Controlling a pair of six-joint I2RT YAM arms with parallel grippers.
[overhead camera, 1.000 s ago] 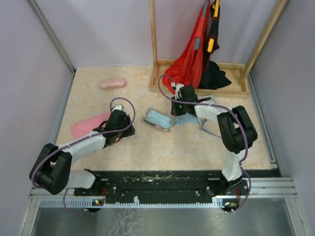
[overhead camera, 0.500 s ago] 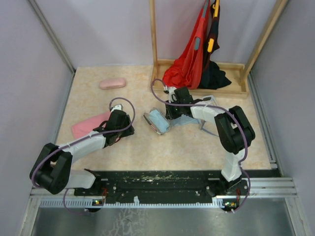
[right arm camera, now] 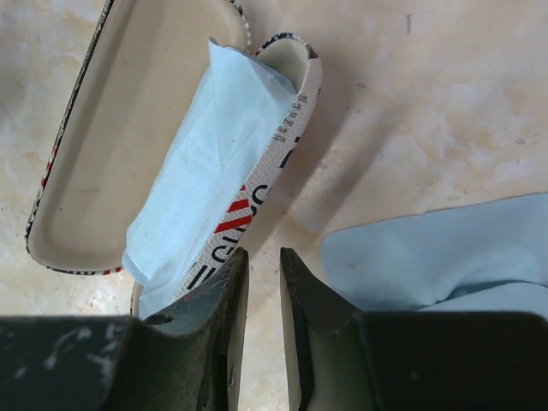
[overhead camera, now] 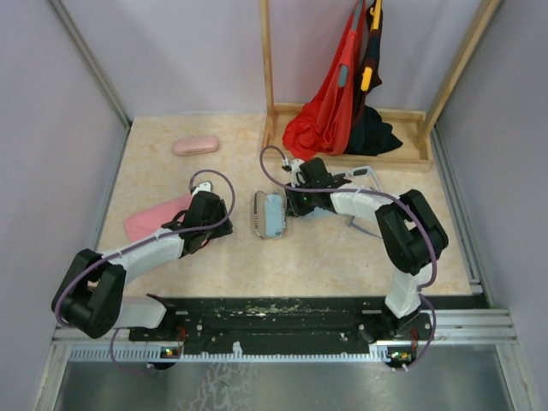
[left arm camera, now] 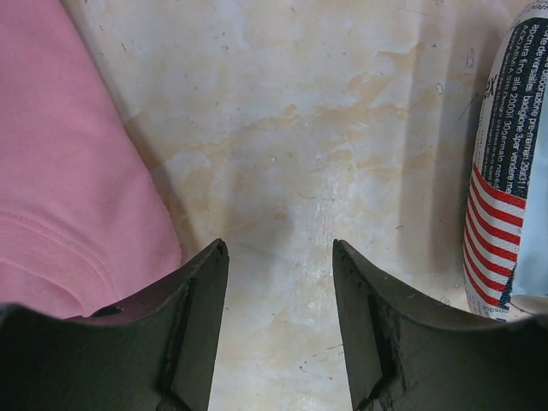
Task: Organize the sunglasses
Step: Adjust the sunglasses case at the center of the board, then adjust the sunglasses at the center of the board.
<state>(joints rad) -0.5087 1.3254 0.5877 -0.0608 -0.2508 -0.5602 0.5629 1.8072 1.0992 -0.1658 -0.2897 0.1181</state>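
Note:
Neither pair of sunglasses shows clearly. Thin grey lines (overhead camera: 358, 174) beside my right forearm may be the thin-framed pair; the white pair is partly in view there. The flag-printed case (overhead camera: 260, 214) lies open mid-table with a light-blue cloth (right arm camera: 205, 163) in it. My right gripper (overhead camera: 293, 202) is low beside the case, its jaws almost together with nothing between them (right arm camera: 264, 253), the left finger against the case's side (right arm camera: 257, 214). My left gripper (overhead camera: 205, 211) is open and empty (left arm camera: 280, 248) over bare table, between the pink cloth (left arm camera: 68, 171) and the case (left arm camera: 509, 171).
A second light-blue cloth (right arm camera: 445, 253) lies right of the case. A shut pink case (overhead camera: 195, 146) lies at the back left. The pink cloth (overhead camera: 154, 218) is at the left. A wooden rack (overhead camera: 342, 154) with a red bag stands at the back right.
My right gripper moved left and pushed the open flag-printed case, which slid left and turned to lie front-to-back. The left arm has not moved.

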